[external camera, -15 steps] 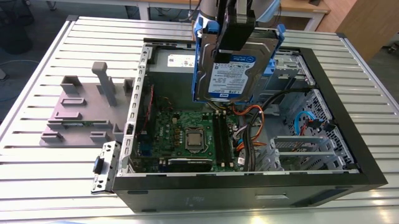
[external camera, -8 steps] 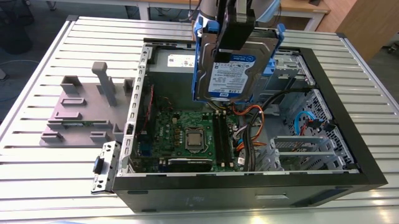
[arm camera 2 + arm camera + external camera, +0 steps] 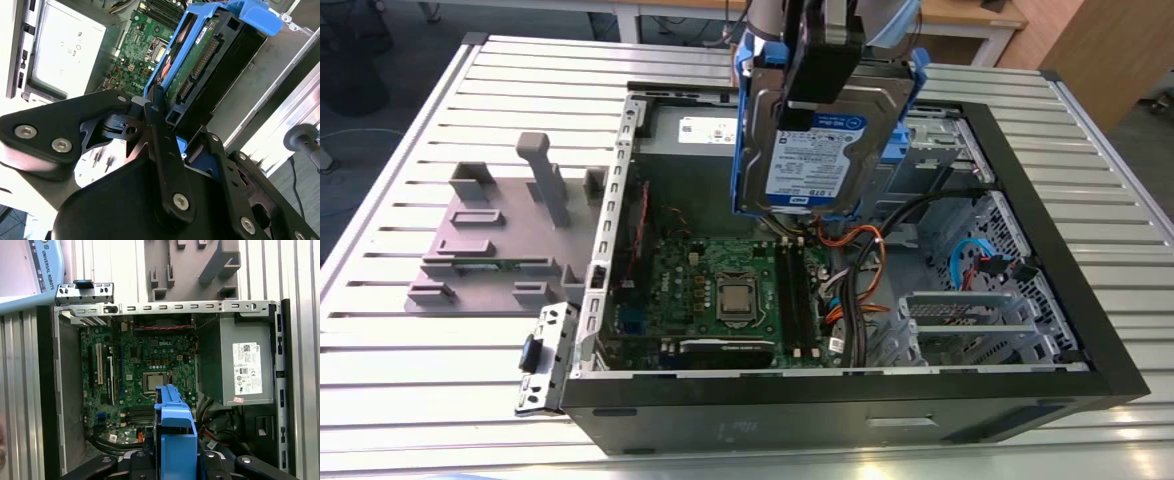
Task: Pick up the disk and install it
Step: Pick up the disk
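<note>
The disk [image 3: 821, 150], a silver-grey drive with a white-and-blue label in a blue carrier bracket, hangs upright above the open computer case [image 3: 854, 410]. It is over the motherboard's far end, between the power supply and the drive cage. My gripper [image 3: 817, 85] is shut on its upper edge, one black finger lying over the label. In the second wrist view the disk [image 3: 200, 65] shows its green circuit side, clamped by the black fingers [image 3: 157, 125]. In the first wrist view the blue bracket [image 3: 175, 440] stands out from the gripper [image 3: 172, 467] over the case.
The case holds a green motherboard [image 3: 720, 290], a grey power supply box [image 3: 245, 365], a silver drive cage [image 3: 941, 150] and orange and black cables [image 3: 854, 290]. A grey plastic stand [image 3: 494, 240] with upright posts sits on the slatted table at the exterior view's left.
</note>
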You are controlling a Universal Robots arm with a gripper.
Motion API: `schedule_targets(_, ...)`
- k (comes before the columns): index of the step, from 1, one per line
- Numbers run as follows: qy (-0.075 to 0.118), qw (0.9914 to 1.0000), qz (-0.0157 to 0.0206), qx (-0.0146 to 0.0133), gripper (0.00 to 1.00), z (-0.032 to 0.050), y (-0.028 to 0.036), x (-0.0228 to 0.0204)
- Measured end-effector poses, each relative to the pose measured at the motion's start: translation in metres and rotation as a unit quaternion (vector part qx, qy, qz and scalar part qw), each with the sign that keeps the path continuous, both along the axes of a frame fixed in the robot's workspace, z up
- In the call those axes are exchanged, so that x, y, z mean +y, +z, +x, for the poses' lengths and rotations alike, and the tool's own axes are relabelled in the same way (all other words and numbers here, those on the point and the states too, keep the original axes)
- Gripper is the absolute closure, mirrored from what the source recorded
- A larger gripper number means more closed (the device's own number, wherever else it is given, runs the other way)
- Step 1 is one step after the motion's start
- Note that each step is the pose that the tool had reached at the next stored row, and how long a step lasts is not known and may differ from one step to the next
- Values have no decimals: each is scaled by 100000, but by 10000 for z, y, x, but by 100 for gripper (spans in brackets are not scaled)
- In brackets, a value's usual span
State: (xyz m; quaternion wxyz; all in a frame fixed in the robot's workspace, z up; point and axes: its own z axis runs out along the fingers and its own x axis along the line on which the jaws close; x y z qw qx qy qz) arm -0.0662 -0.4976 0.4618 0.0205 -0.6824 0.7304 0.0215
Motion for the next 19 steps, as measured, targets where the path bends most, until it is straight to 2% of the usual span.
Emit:
schedule_targets(8, 4, 100000, 13, 0, 64, 0, 0, 43)
schedule_targets(19, 3, 100000, 44, -1, 64, 0, 0, 72)
